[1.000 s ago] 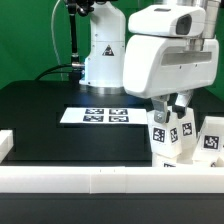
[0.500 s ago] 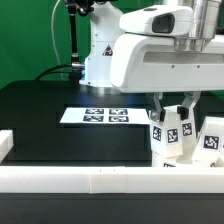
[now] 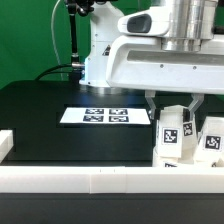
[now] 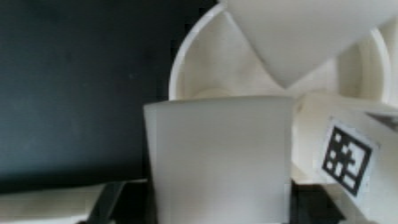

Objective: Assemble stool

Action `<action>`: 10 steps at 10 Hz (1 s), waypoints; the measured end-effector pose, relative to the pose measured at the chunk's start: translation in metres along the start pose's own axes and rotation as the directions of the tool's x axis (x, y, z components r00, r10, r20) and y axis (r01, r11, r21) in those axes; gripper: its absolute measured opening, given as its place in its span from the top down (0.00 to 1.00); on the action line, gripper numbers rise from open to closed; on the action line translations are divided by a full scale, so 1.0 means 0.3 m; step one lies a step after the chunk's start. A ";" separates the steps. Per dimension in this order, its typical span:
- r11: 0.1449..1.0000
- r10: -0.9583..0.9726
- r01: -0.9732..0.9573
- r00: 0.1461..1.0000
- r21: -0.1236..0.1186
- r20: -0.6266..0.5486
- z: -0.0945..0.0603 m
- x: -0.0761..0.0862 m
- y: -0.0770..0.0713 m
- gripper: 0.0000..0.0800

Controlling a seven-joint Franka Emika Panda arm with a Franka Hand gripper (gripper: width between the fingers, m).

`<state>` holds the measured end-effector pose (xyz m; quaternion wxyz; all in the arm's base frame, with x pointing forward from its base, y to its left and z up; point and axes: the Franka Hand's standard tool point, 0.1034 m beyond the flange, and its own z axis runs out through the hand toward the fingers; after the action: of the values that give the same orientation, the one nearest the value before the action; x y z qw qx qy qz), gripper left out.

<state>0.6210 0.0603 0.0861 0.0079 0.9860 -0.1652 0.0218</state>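
The white Franka arm is turning its wrist housing in place, and the claw (image 3: 174,108) is now hanging directly over the cluster of short blocky white plastic legs (image 3: 172,138) with black-and-white square tags, at about four o'clock on the black desk (image 3: 50,105). Earlier the housing was sitting at a different angle; now it is showing more of its broad side.

In the wrist view, a plain white blocky leg face (image 4: 214,140) is filling the centre, with a tagged leg (image 4: 349,150) just beside it and the curved rim of the round white ring-like seat disc (image 4: 222,55) arcing behind both. The dark claw tips are barely showing at the frame edge on either side of that block, so the jaws are appearing closed on it.

The flat white marker board (image 3: 105,116) is lying near the desk's centre, and the long white rail wall (image 3: 90,178) is running along six o'clock.

Judging from this, the arm is holding one leg and twisting it.
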 end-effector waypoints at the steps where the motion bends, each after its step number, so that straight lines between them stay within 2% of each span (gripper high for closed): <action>1: 0.997 0.071 -0.071 0.997 0.004 -0.006 0.000 0.002 -0.003 0.58; 4: 0.975 0.224 -0.224 0.975 0.012 -0.001 0.000 0.002 -0.006 0.58; 6: 0.922 0.385 -0.385 0.923 0.030 0.013 0.001 0.003 -0.005 0.58; 7: 0.854 0.516 -0.517 0.856 0.056 0.031 0.004 0.007 0.001 0.58; 9: 0.705 0.704 -0.704 0.709 0.092 0.033 0.006 0.011 -0.011 0.58; 10: 0.607 0.789 -0.789 0.613 0.100 0.048 0.007 0.011 -0.016 0.58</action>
<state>0.6256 0.0636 0.0842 -0.0570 0.8115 -0.5807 0.0327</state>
